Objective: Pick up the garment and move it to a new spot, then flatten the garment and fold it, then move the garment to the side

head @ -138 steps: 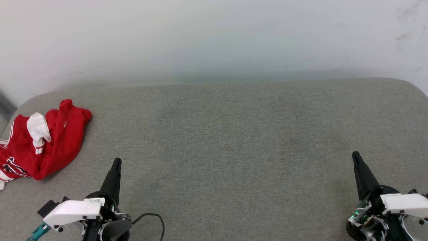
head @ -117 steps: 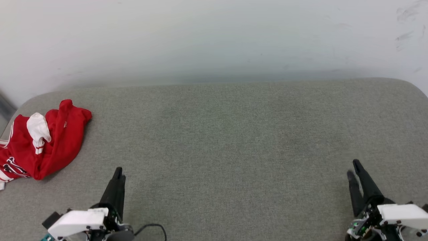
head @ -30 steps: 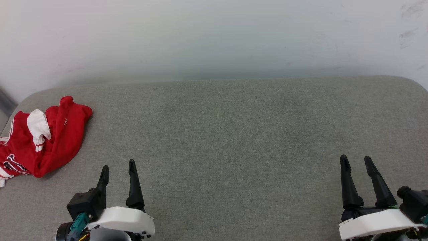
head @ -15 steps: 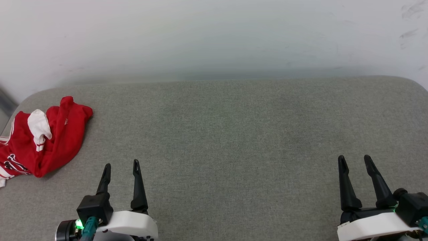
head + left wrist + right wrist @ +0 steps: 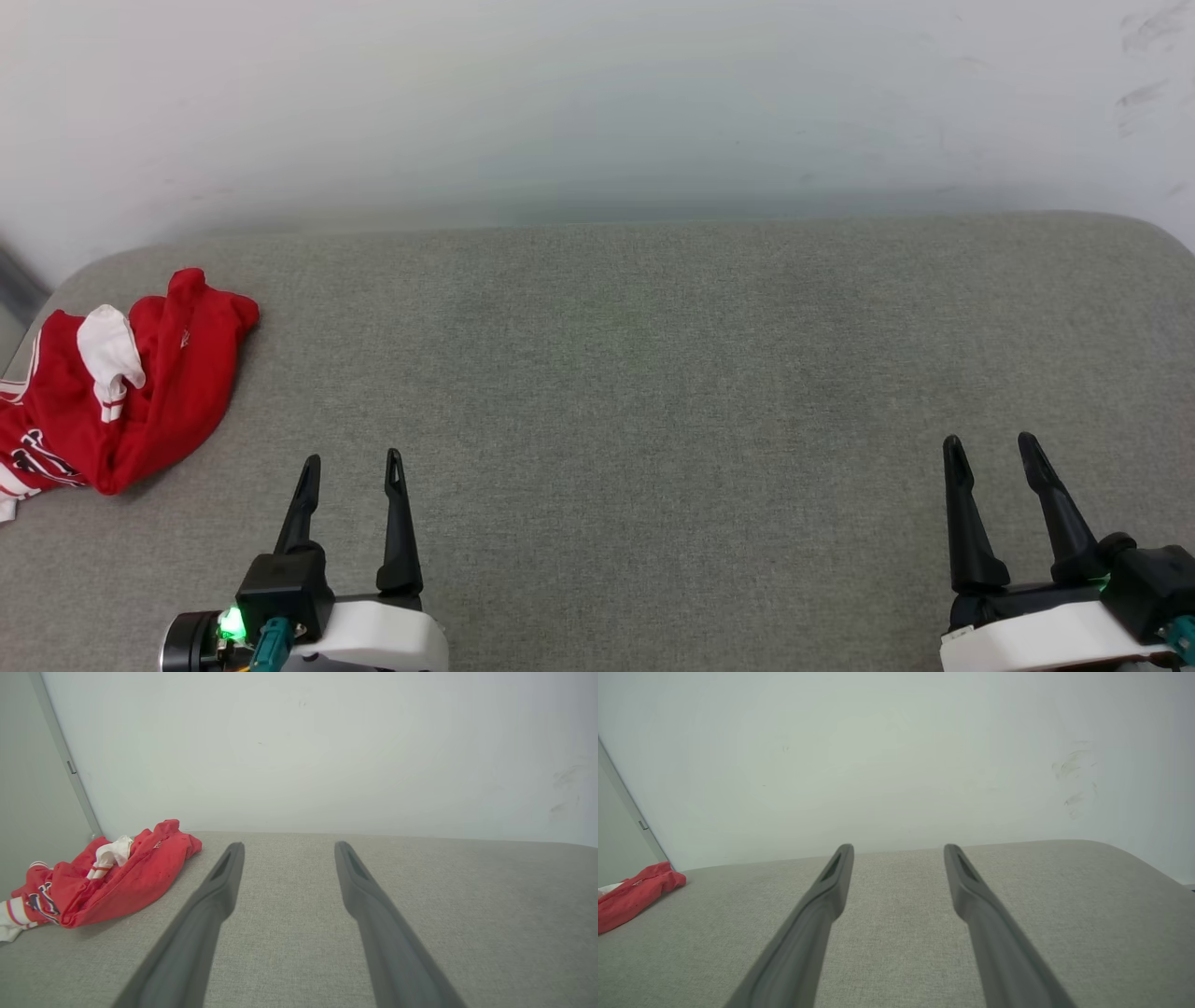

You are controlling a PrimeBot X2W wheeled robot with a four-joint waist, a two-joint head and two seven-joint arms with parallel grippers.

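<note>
Task is sitting at the very start: the crumpled red thin-fabric jersey with white sleeves (image 5: 121,383) is lying heaped at the far left edge of the grey fabric-covered bench (image 5: 635,373), untouched. Pick-up, move, flattening, folding and side move are all remaining. One jersey, two end effectors: left end effector (image 5: 353,457) and right end effector (image 5: 989,439) are both gaping wide, gripping nothing, well apart from it.

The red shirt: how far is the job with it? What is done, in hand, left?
Done: nothing; the red shirt lies crumpled at the left end of the grey surface. In hand: nothing; the left gripper and the right gripper are open, empty and apart from it. Left: picking it up, moving, flattening, folding, setting aside.
</note>
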